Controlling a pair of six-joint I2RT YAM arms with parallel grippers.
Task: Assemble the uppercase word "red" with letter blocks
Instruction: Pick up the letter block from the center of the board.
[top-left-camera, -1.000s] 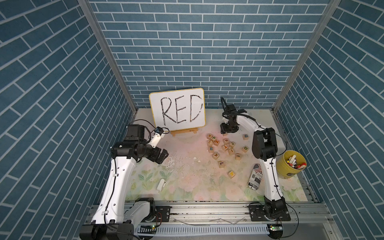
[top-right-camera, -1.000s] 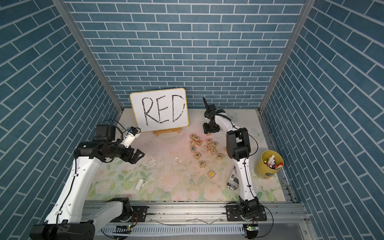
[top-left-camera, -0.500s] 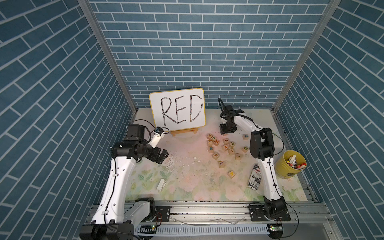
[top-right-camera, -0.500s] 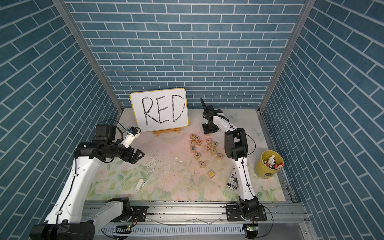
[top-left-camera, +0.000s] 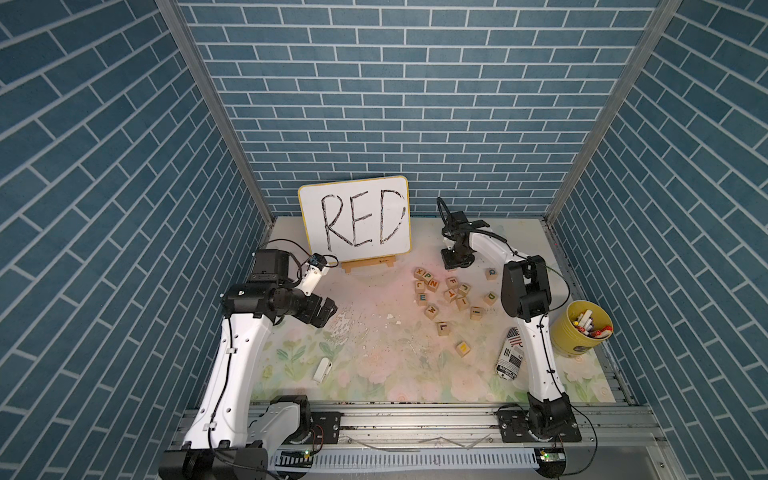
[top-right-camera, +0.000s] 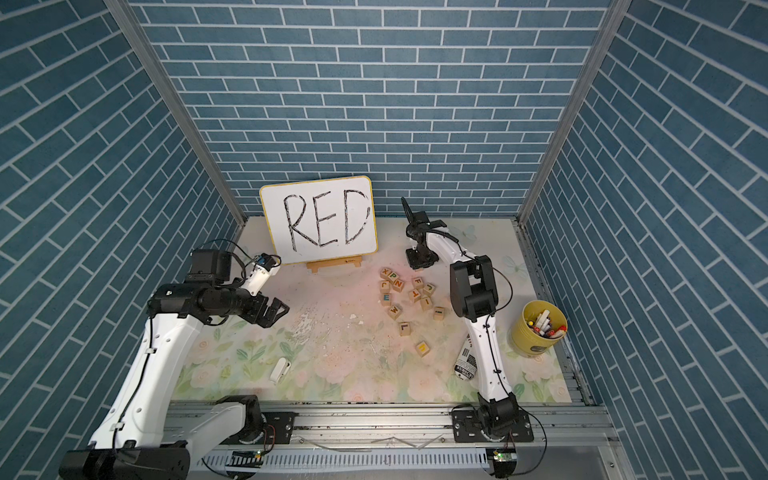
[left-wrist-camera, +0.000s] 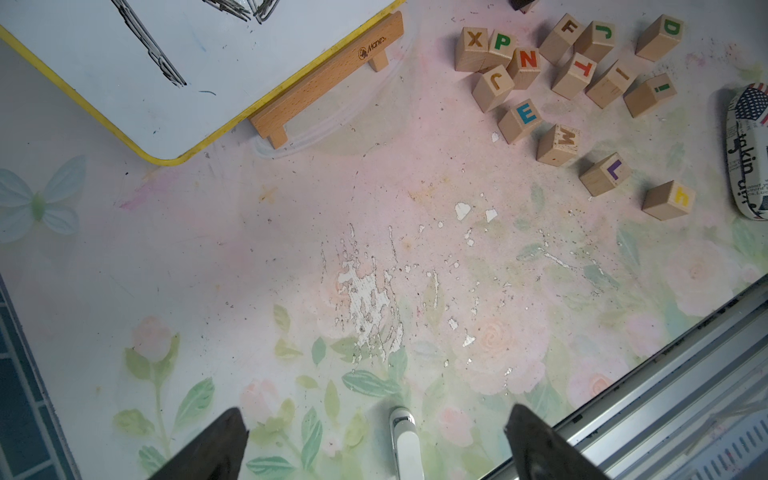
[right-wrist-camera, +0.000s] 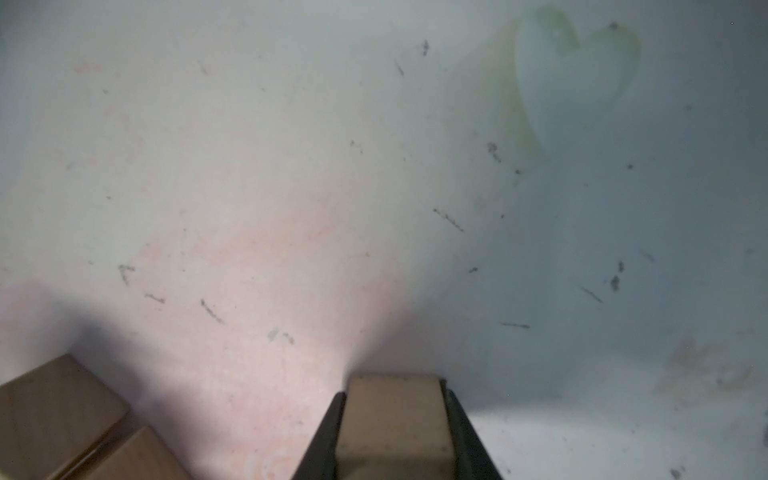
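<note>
Your left gripper (top-left-camera: 321, 312) hangs over the left side of the table (top-left-camera: 374, 353), jaws wide apart, nothing between them. It is well apart from every block. A white clip (top-left-camera: 323, 370) lies on the table nearer the front rail. The white board (top-left-camera: 355, 222) reading RED stands at the back on a wooden stand.

Right of that stand, the loose letter blocks (top-left-camera: 449, 291) lie scattered. The E block (top-left-camera: 422, 297) sits on the left edge of the scatter, letter up, untouched.

Your right gripper (top-left-camera: 457, 264) is down at the back edge of the scatter, jaws clamped on one cube. In the right wrist view the held block (right-wrist-camera: 395, 419) is pinched on two plain wood sides between both fingers. Its letter face is not readable, and you can't tell if it is off the table. Two more cubes lie close by in that view, letters hidden.

The D block (top-left-camera: 491, 297) sits at the right edge, letter up, beside the right arm's elbow and apart from the right gripper. A printed can (top-left-camera: 511, 359) lies on its side front-right. A yellow cup (top-left-camera: 582, 332) of markers stands far right.
</note>
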